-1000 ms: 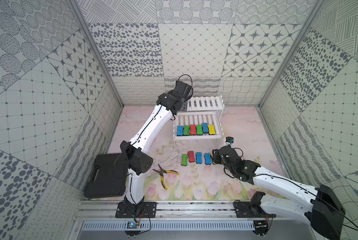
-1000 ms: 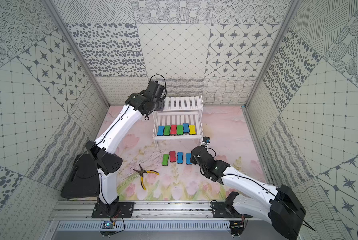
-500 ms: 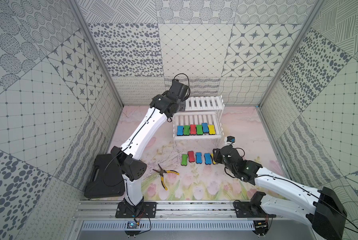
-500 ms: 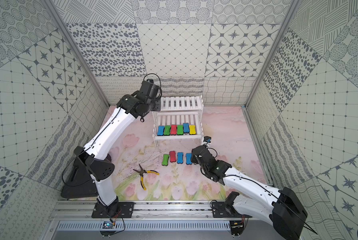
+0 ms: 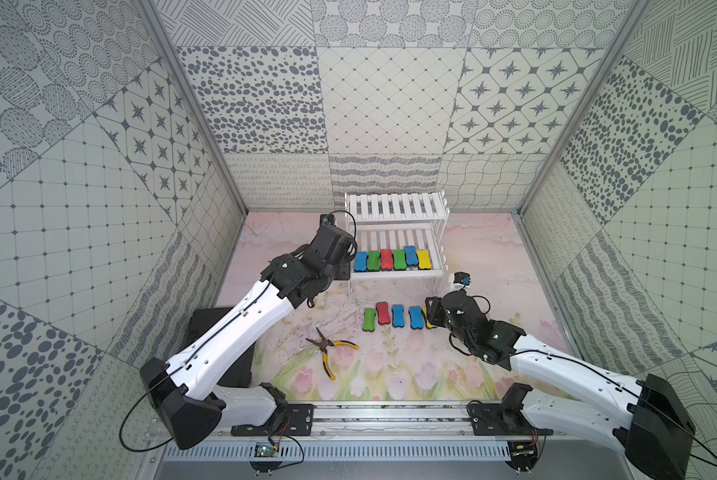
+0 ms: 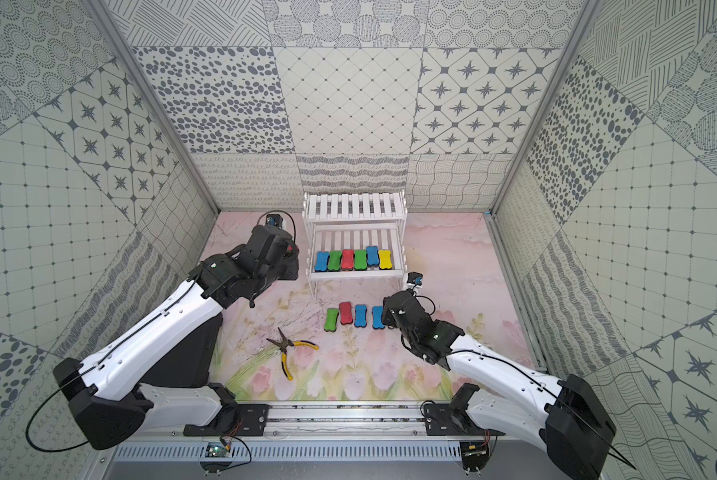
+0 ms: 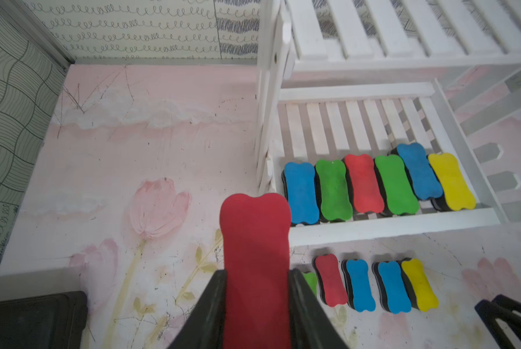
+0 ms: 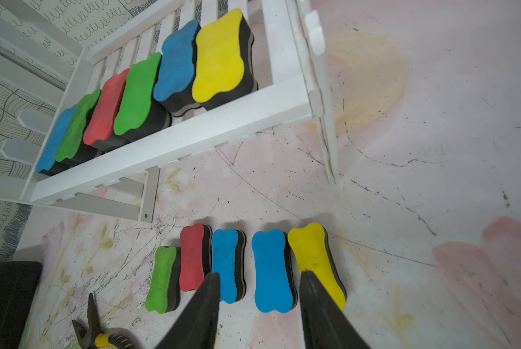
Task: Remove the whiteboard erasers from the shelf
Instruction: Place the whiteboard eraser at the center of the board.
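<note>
A pink flower-printed surface [image 5: 485,249] lies between patterned tile walls. In both top views the white two-tier slatted shelf [image 5: 394,206] holds six bone-shaped foam whiteboard erasers [image 5: 392,259] on its lower tier, and five more [image 6: 354,316] lie in a row before it. In the left wrist view, the left hand [image 7: 256,272] is clamped on a red eraser [image 7: 254,229] beside the shelf. In the right wrist view, the right hand [image 8: 259,274], jaws apart and empty, hovers over the row's blue eraser [image 8: 271,269].

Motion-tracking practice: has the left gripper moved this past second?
Yes: the left gripper drew back from the shelf's top tier to beside its lower tier.
</note>
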You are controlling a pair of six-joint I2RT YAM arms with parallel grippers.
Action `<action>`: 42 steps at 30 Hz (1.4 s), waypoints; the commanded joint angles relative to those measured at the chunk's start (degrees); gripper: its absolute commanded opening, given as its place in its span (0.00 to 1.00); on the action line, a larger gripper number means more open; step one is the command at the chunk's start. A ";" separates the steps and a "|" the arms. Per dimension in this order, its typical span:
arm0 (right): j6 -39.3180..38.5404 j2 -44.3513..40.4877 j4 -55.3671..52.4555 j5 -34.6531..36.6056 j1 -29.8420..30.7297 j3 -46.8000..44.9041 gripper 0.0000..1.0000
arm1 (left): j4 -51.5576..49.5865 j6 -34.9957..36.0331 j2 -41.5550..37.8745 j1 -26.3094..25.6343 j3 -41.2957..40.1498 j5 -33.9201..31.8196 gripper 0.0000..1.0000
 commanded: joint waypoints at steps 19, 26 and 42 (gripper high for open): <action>-0.05 0.23 2.81 -0.37 -0.34 -1.17 0.47 | 35.07 -15.56 11.22 -3.90 -34.79 14.36 0.32; 0.40 0.96 3.06 -0.81 -0.33 -1.26 0.47 | 37.29 -15.32 14.40 -3.32 -35.24 13.98 0.34; 0.34 -1.11 0.58 -2.03 -0.33 -0.25 0.51 | 28.50 -16.59 4.75 -4.99 -34.26 12.15 0.61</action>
